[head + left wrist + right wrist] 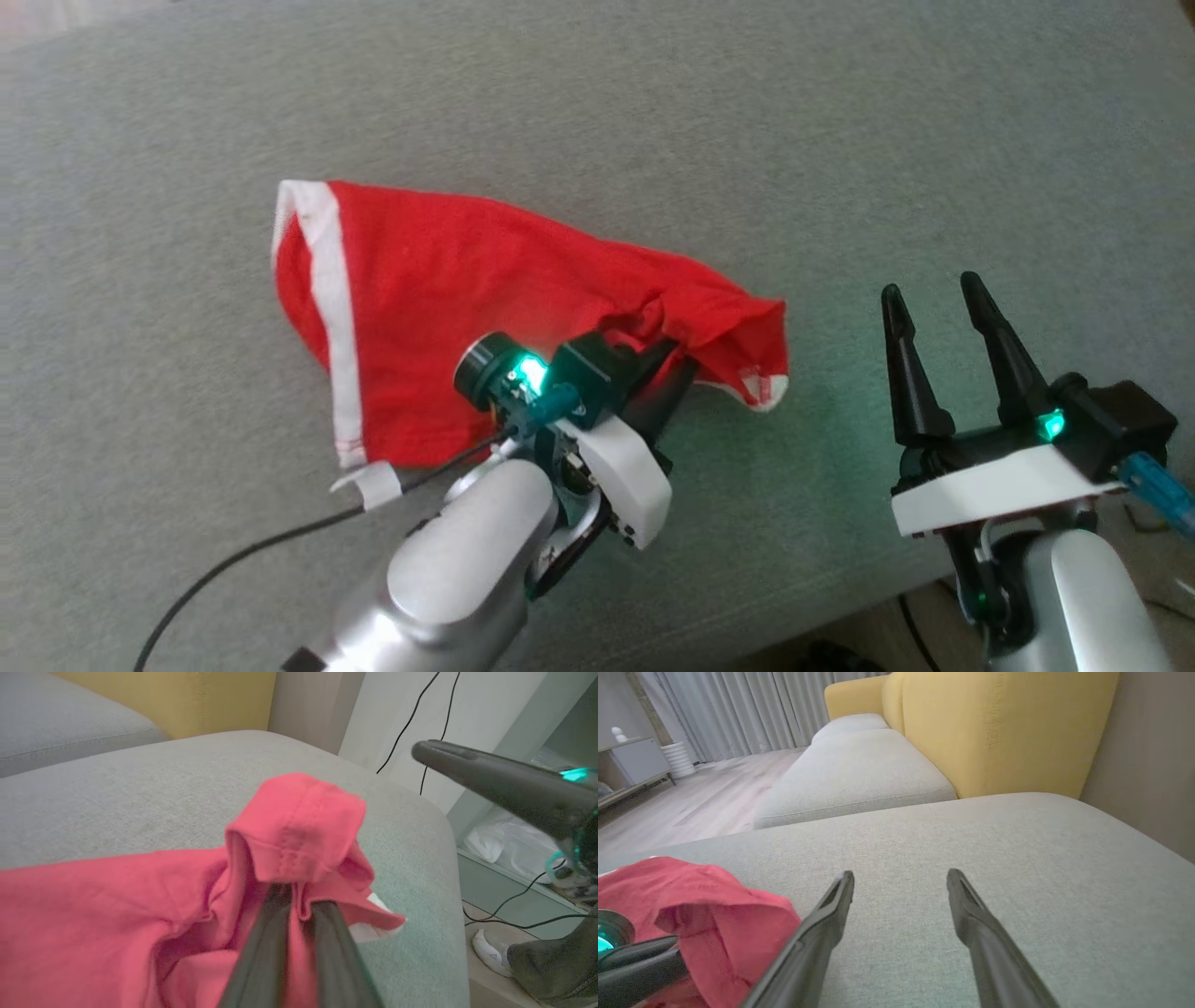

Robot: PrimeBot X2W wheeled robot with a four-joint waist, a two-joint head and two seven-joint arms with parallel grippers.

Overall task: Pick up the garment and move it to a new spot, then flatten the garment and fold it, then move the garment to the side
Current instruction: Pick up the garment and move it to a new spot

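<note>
Red garment (448,280) pinched at one bunched edge, spread crumpled on the grey sofa cushion (840,140).

The left gripper (670,366) is closed tight on a raised fold of hem at the cloth's right-hand end, while most of the fabric lies on the cushion. The right gripper (932,285) stands wide open and empty over bare cushion, apart from the cloth. This looks like the pick-up step, with flattening and folding not yet begun. The next move probably calls for lifting enough that the trailing cloth clears the cushion without slipping from the pinch.
</note>
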